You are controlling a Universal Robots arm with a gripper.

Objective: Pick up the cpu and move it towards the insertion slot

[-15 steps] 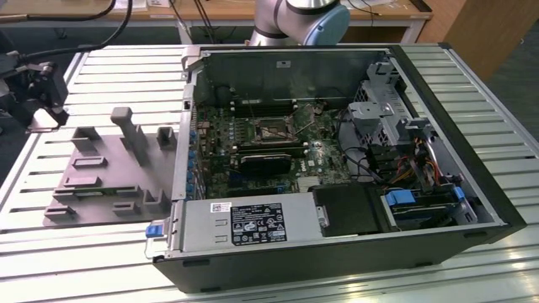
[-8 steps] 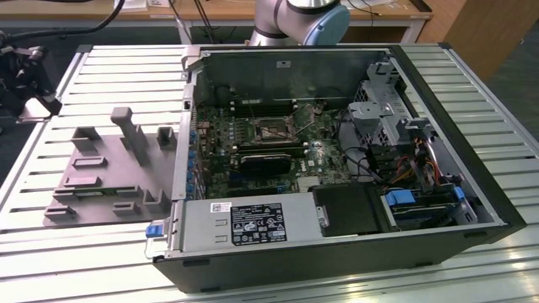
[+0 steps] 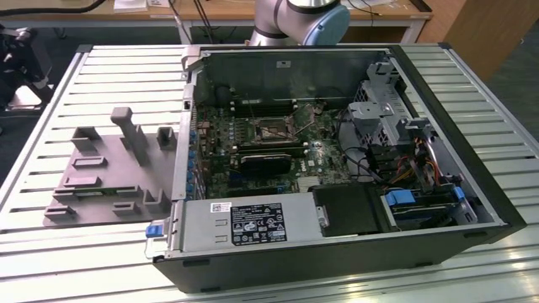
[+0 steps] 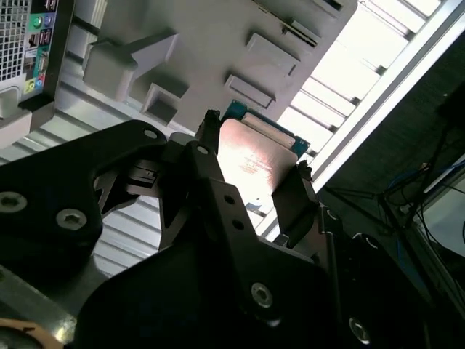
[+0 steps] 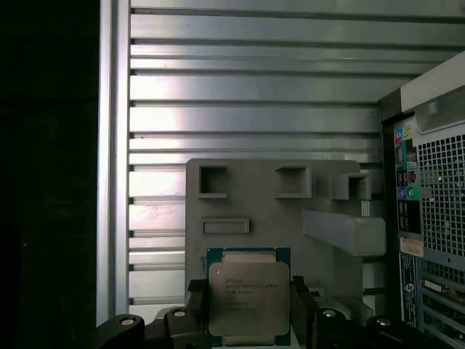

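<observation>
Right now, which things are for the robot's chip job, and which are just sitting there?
For the job:
- gripper, shut on the cpu
- insertion slot

Just sitting there:
- grey fixture tray
- black module
- power supply box
</observation>
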